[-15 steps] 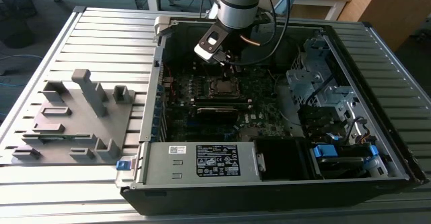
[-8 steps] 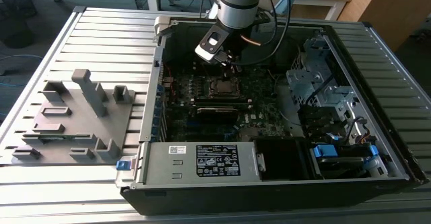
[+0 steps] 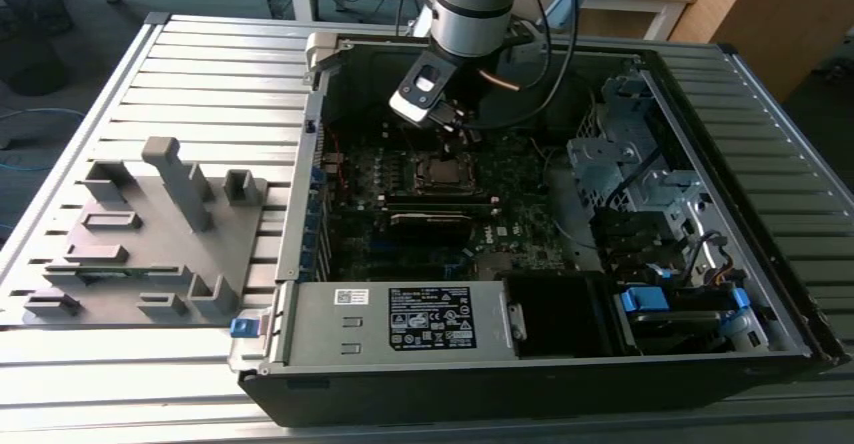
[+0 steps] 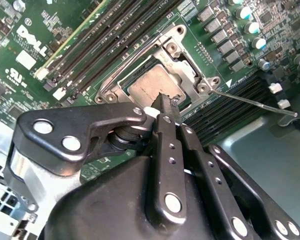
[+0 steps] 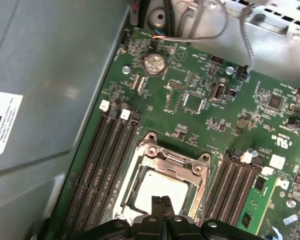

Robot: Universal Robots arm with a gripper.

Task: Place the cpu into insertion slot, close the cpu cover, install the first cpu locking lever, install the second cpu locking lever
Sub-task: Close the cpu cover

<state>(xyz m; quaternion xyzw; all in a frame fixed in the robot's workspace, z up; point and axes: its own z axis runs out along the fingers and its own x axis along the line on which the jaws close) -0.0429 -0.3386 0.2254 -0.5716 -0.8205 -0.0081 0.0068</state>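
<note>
The cpu [image 4: 147,87] sits in its socket, the cpu cover [image 4: 185,62] down over it. One locking lever [image 4: 255,102] sticks out free, I think not yet latched; the gripper [image 4: 166,103] hovers above, jaws pressed together.

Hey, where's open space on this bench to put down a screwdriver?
Bare table slats beyond the grey fixture plate, and the strip nearer the camera. Inside the computer case it is crowded: motherboard, drive cage, claw.

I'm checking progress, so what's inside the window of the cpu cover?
In the first wrist view, the cpu fills the window of the cpu cover, its dull flat top showing. The shut claw hides part of one edge, and whatever lies under the chip is covered.
</note>
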